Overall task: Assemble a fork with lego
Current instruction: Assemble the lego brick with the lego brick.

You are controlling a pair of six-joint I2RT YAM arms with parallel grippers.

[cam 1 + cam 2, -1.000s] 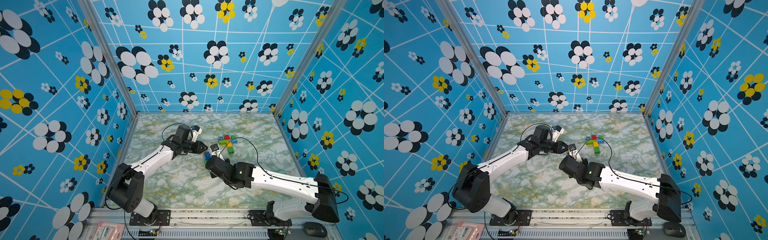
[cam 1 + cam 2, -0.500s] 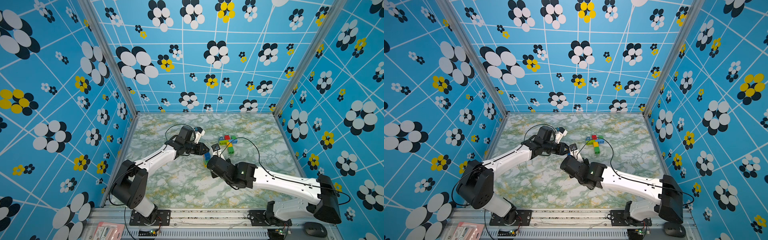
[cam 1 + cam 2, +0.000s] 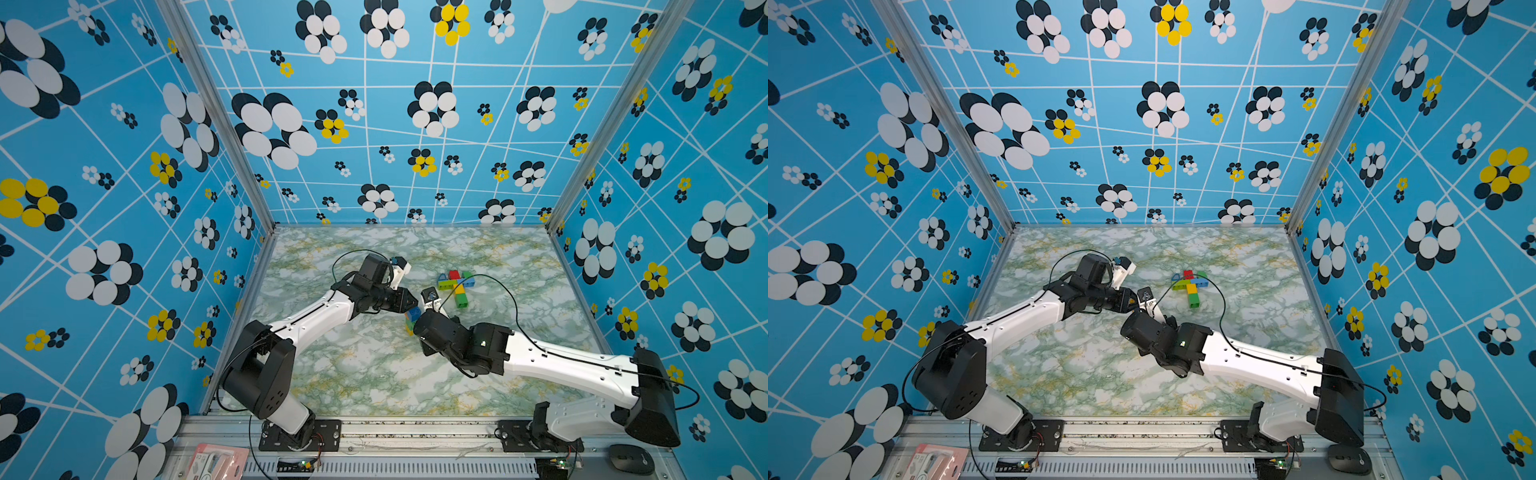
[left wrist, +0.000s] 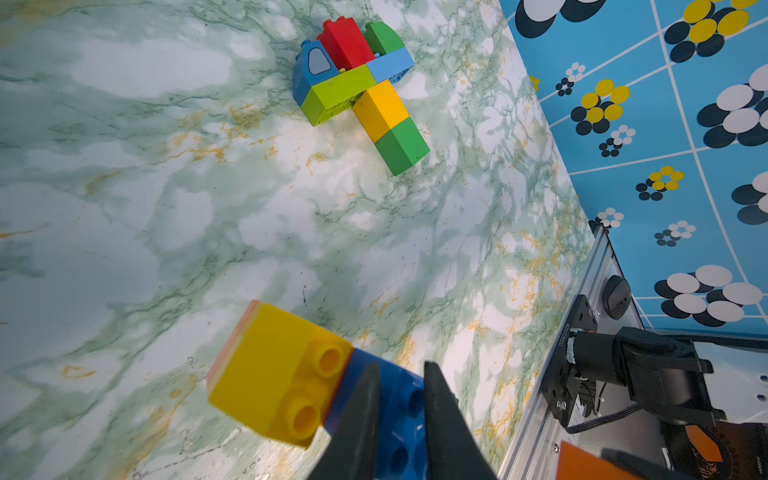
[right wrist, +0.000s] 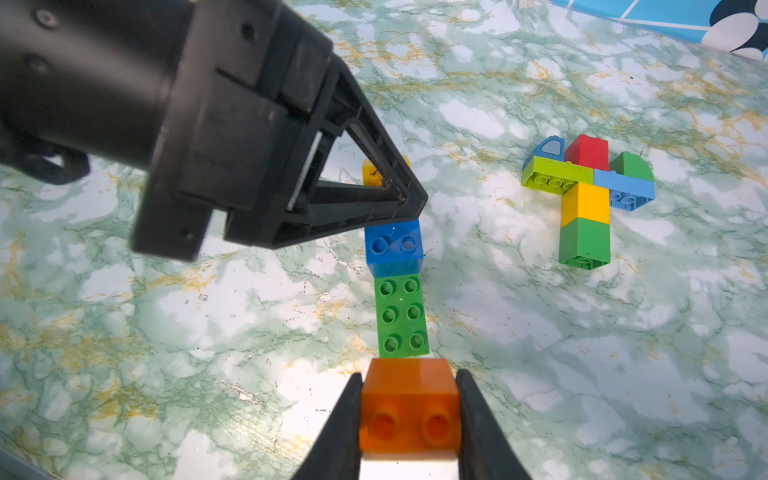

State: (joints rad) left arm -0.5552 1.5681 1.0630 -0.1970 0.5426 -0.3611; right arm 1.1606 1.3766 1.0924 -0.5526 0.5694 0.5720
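Right, both arms meet near the middle of the frame in both top views, over the green-veined marble tabletop (image 3: 374, 374).

The right wrist view tells me the most. The right gripper (image 5: 409, 376) is clamped on a translucent orange square brick (image 5: 409, 415), with one finger on each side of it. Running away from it in one line, end to end, are a green oblong studded brick (image 5: 401, 316), a blue square brick (image 5: 392, 247) and a yellow square brick (image 5: 372, 172). The yellow one is half hidden behind the left gripper (image 5: 417, 205). That claw shows edge-on there, its tip touching the blue square brick, so I get no look at its gap.

The left wrist view fills that in. The two black fingers (image 4: 361, 419) are drawn narrow, with only a thin strip of blue between them, and they lie against the studded face of the blue brick. I cannot tell whether they pinch any of it. This view also shows the yellow brick's two studs pointing sideways.

In a top view only a sliver of the blue square brick (image 3: 414, 313) and some green below it show between the two wrists. The right claw's tips are hidden under its own wrist.

Below and right of centre in both top views, apart from both grippers, lies a cross-shaped cluster of joined bricks (image 3: 460, 291). The wrist views resolve it into red, lime, two greens, yellow and two blues.
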